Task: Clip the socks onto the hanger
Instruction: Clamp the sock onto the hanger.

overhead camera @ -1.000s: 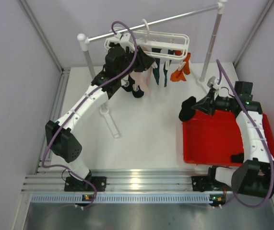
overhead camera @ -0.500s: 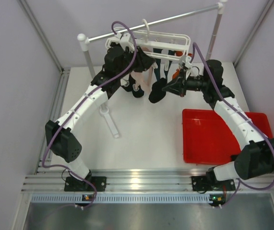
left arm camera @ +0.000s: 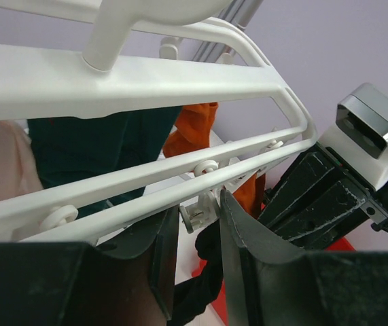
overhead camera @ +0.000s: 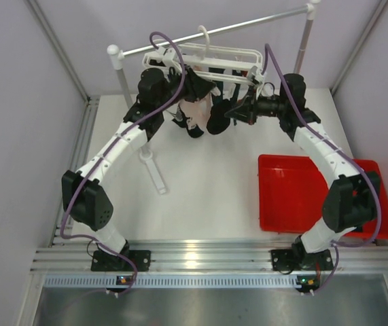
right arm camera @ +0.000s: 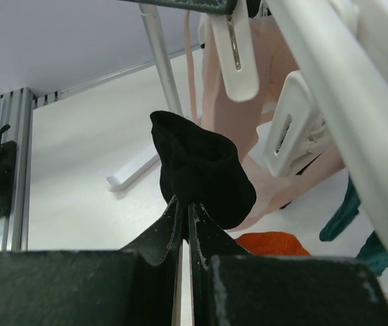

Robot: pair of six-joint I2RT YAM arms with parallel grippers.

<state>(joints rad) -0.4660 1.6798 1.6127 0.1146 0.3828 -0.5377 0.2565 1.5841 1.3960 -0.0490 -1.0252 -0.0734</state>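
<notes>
The white hanger (overhead camera: 229, 68) hangs from the grey rail, and its rails cross the left wrist view (left arm camera: 146, 75). My left gripper (left arm camera: 197, 205) is shut on one of its small white clips (left arm camera: 199, 216). My right gripper (right arm camera: 183, 201) is shut on a black sock (right arm camera: 200, 166) and holds it just under that clip. The same black sock (left arm camera: 204, 278) shows below the left fingers. In the top view the right gripper (overhead camera: 234, 112) faces the left gripper (overhead camera: 200, 87) under the hanger. A pale pink sock (right arm camera: 248, 129), a dark teal sock (left arm camera: 92, 142) and an orange sock (left arm camera: 194, 132) hang clipped.
The grey metal rail (overhead camera: 248, 26) on two white-capped posts carries the hanger. A red tray (overhead camera: 302, 197) lies on the table at the right. A white bar (overhead camera: 156, 173) lies on the table at the left. Spare clips (right arm camera: 238, 54) hang near the black sock.
My right arm has carried the black sock from above the red tray up and left to the hanger, close to the left gripper. The left gripper has stayed on the clip.
</notes>
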